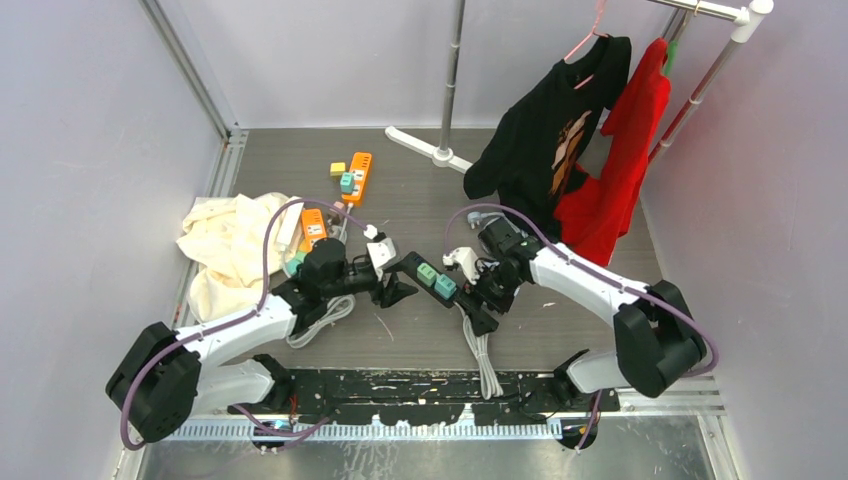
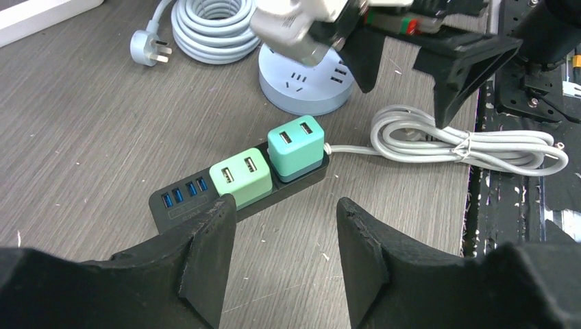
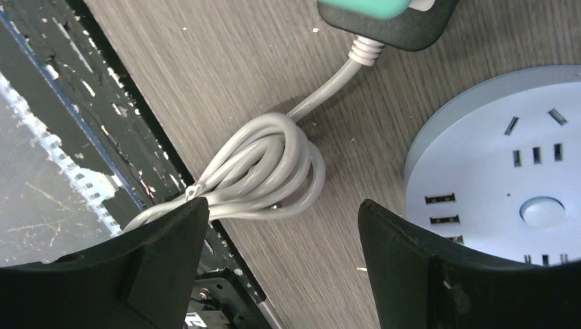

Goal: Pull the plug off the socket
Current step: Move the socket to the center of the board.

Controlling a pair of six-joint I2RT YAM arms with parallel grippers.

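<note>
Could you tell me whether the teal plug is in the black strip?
In: the teal plug sits flush on the black strip, no prongs showing.

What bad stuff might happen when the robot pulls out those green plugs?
Neither the left gripper nor the right gripper grips the black power strip, so it may lift along with a plug. The light green plug and teal plug sit tight together, so one grab might catch both.
</note>
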